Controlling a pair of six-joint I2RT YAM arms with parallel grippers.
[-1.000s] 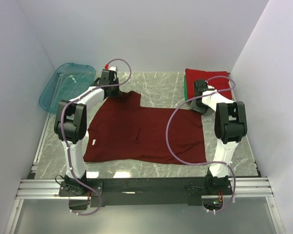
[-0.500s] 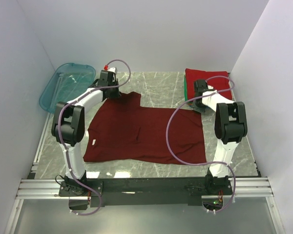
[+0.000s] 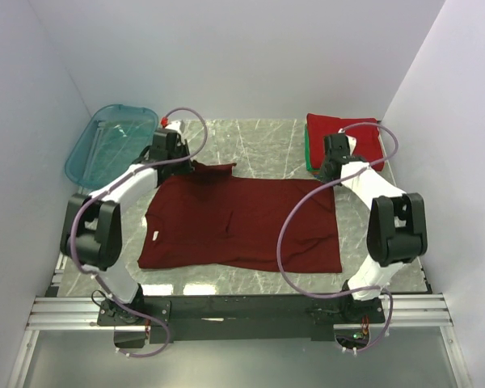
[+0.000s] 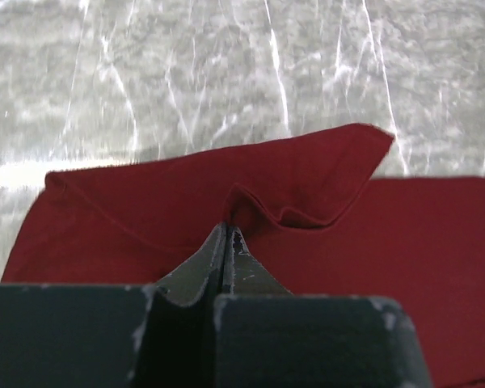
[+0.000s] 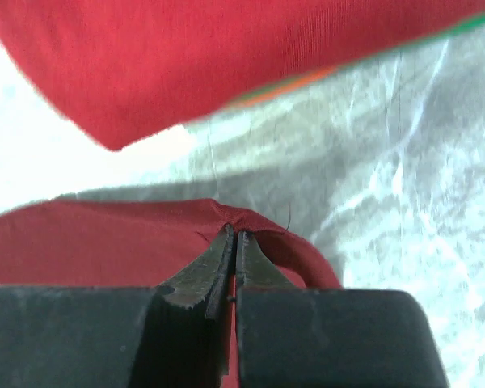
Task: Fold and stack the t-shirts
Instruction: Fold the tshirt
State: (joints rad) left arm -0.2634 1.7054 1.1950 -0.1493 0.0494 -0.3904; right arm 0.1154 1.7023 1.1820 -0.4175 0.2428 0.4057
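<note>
A dark maroon t-shirt point(image 3: 242, 222) lies spread on the marble table, its small white neck label point(image 3: 157, 236) at the left edge. My left gripper point(image 3: 180, 162) is shut on the shirt's far left sleeve point(image 4: 250, 182), which is bunched at the fingertips. My right gripper point(image 3: 329, 174) is shut on the shirt's far right corner point(image 5: 259, 222), pinching a fold of cloth. A stack of folded t-shirts, bright red point(image 3: 343, 133) on top with green and orange edges point(image 5: 307, 81) below, sits at the far right just beyond the right gripper.
A translucent teal plastic tub point(image 3: 113, 141) stands at the far left, partly off the table. White walls close in on three sides. Bare marble point(image 3: 263, 141) lies between the two grippers at the back.
The right gripper closed on the shirt's far right corner. Both arms lifted, and the far edge of the shirt is now pulled straighter.
</note>
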